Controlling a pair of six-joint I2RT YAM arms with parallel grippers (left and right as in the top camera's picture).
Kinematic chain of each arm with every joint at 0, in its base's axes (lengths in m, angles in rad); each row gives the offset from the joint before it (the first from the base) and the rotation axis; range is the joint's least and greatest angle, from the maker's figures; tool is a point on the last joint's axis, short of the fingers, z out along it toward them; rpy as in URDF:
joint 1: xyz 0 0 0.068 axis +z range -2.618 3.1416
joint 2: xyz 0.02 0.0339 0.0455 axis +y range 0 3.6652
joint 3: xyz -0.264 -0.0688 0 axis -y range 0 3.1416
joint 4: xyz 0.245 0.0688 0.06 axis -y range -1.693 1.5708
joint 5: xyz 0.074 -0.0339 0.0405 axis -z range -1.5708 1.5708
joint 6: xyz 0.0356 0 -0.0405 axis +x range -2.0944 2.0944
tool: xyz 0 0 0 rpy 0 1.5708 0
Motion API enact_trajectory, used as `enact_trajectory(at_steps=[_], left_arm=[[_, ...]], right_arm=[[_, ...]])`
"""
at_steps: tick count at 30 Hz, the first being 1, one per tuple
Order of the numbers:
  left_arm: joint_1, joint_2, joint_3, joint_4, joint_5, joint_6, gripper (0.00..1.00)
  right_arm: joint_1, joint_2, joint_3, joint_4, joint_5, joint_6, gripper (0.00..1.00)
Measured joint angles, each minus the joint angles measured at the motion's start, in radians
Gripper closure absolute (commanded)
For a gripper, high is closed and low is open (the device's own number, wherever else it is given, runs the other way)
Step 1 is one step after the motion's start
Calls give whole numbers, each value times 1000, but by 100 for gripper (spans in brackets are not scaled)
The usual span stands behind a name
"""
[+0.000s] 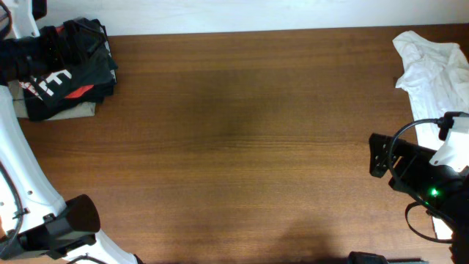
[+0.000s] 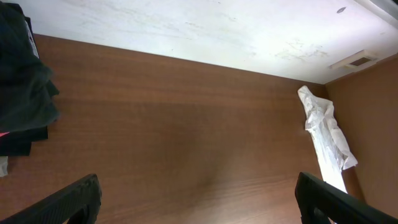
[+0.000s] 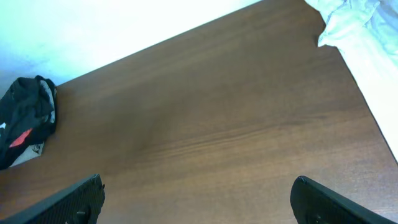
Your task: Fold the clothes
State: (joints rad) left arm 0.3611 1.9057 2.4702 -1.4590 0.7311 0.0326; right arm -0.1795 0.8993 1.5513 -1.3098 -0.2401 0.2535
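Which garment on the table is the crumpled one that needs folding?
The white garment at the table's right edge: it lies in a loose, wrinkled heap. The black garment at the left corner sits in a compact stack.

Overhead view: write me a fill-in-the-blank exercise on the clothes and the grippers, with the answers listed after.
1. The crumpled garment at the far right of the table is ____ in colour.
2. The stack of folded dark clothes lies at the far ____ corner.
3. The left gripper and the right gripper both stand ____, with nothing between their fingers.

Missing words: white; left; open.
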Motion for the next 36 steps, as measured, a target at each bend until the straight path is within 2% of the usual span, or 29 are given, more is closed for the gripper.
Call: enact_trajectory(at_steps=[2,5,10,14,19,25,31,36], left_arm=[[0,0,0,0,0,0,1],[0,0,0,0,3,0,1],[0,0,0,-2,3,0,1],[0,0,0,0,3,0,1],[0,0,0,-1,3,0,1],[0,0,0,-1,3,0,1],[0,0,0,0,3,0,1],[0,0,0,0,3,0,1]], right_arm=[[12,-17,-5,25,3,0,1],[47,-155,-126,147,5,-4,1],[60,-483,-549,397,6,-3,1],[133,-655,-929,757,4,-5,1],[171,-767,-1227,1126,7,-3,2],[172,-881,-1391,1315,21,-3,1],[173,-886,-1524,1527,112,-3,1],[173,-887,-1541,1485,145,-3,1]])
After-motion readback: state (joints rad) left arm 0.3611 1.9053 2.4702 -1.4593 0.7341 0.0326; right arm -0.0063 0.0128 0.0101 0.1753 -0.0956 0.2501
